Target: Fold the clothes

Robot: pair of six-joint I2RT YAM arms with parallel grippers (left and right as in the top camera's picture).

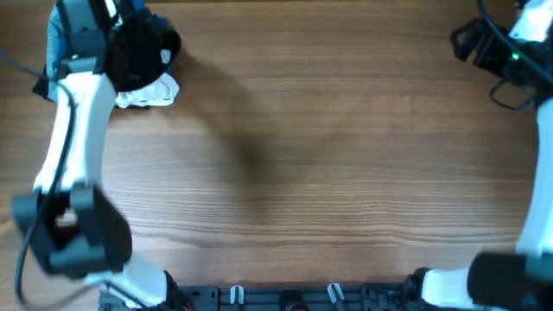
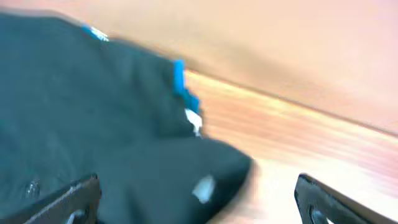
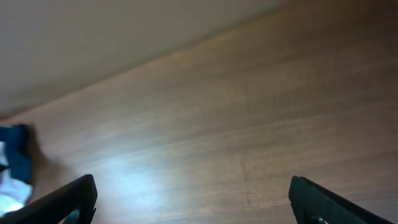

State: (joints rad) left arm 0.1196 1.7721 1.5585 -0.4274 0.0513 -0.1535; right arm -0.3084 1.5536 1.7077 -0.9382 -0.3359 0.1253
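Hovering left gripper (image 2: 199,202): jaws gaping wide, empty.
Black shirt (image 2: 93,124): looking soft, floppy, light; pinching its loose edge is looking best.
Right gripper (image 3: 193,202): gaping wide, empty.

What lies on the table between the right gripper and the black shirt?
Nothing. In the overhead view, only bare wooden table runs from the right gripper to the black shirt in the far left corner.

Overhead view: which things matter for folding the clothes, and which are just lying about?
Job: black shirt; left pincer, open over it; right pincer, open over the table.
Lying about: white and blue garments, bunched against the shirt.
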